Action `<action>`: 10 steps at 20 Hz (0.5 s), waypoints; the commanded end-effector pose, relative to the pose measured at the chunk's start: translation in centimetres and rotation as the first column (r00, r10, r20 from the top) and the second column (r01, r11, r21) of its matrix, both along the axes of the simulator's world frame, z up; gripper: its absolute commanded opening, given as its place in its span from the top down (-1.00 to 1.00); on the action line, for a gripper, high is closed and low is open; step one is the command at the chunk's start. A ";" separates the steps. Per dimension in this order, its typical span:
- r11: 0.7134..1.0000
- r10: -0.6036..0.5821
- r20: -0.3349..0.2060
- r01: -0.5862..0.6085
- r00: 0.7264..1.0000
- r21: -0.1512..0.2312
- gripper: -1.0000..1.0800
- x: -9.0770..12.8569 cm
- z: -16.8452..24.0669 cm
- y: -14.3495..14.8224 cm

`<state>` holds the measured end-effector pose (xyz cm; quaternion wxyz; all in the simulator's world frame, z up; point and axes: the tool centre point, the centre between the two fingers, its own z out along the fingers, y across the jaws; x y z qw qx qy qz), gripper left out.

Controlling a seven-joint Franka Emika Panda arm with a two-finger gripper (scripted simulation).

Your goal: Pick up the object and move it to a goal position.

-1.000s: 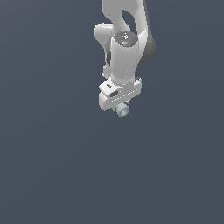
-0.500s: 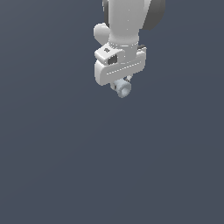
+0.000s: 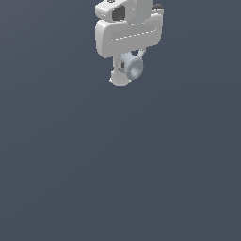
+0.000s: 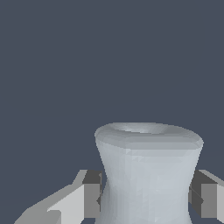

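The object [image 3: 133, 67] is a small pale blue-grey stubby cylinder with a wider round flange, held high near the top of the exterior view. My gripper [image 3: 127, 70] is shut on it, the white gripper body directly above it. In the wrist view the object [image 4: 148, 170] fills the space between the two fingers [image 4: 89, 194], its flared flange end pointing to the top of the picture. Both pads press against its narrow waist.
Only a plain dark blue-grey surface shows around and below the gripper in both views. No other objects, containers or goal marker show.
The gripper has risen toward the top of the exterior view with the object held in it, and now looks larger in the picture.
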<state>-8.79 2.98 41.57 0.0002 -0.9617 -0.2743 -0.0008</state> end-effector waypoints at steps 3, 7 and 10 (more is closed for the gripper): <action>1.000 0.000 -0.002 0.000 1.000 0.000 1.00 -0.4 3.1 -0.2; 1.000 -0.001 -0.002 0.001 1.000 -0.001 1.00 -0.5 4.9 -0.3; 1.000 -0.001 -0.002 0.001 1.000 -0.001 1.00 -0.5 5.7 -0.3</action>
